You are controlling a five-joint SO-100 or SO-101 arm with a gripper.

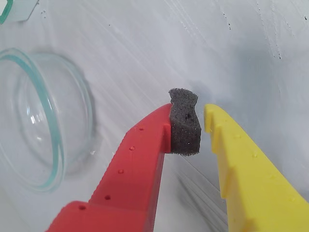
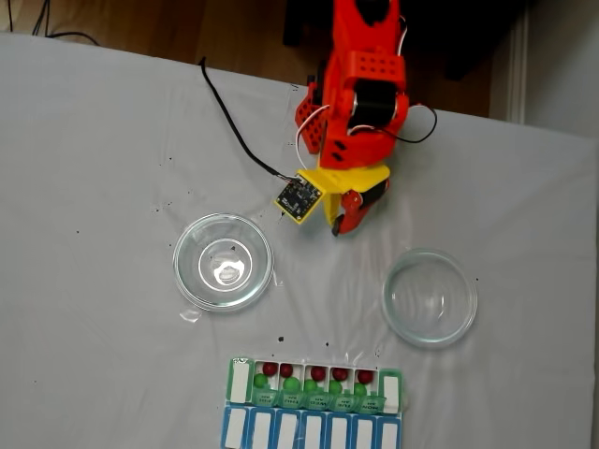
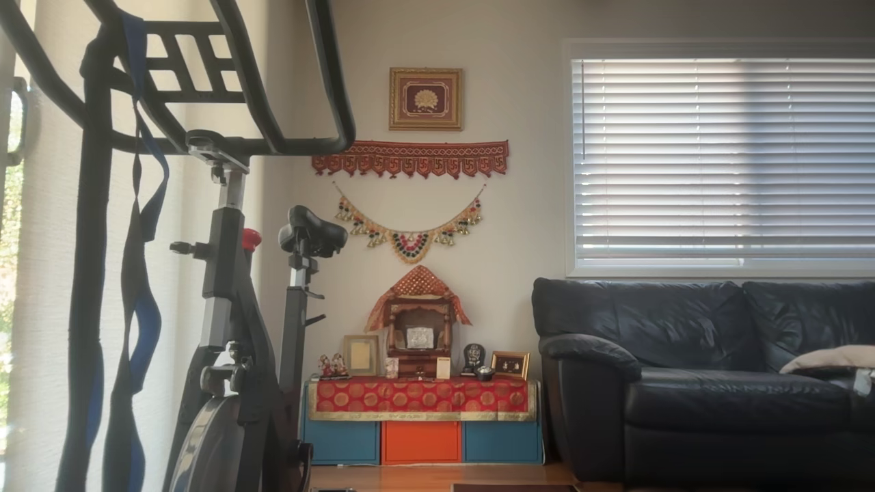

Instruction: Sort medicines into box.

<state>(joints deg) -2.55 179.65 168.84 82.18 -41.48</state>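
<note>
1. At the near edge of the desk in the fixed view lies the box, its upper row of green lids flipped open except the two at the ends and its lower row of blue lids closed; whatever is printed on the lids is too small to read.
2. In the open compartments sit the medicines, dark red balls toward the back and green ones just in front of them (the outermost cells at either end are closed).
3. Beyond the box stand two clear glass dishes, well apart: the left dish and the right dish, with no balls to be seen in either.
4. Between and behind the dishes hangs the gripper; in the wrist view the gripper has a narrow gap between the grey foam pad on its red finger and the yellow finger, holding nothing.
5. The other view shows a room with an exercise bike and a dark sofa.
</note>
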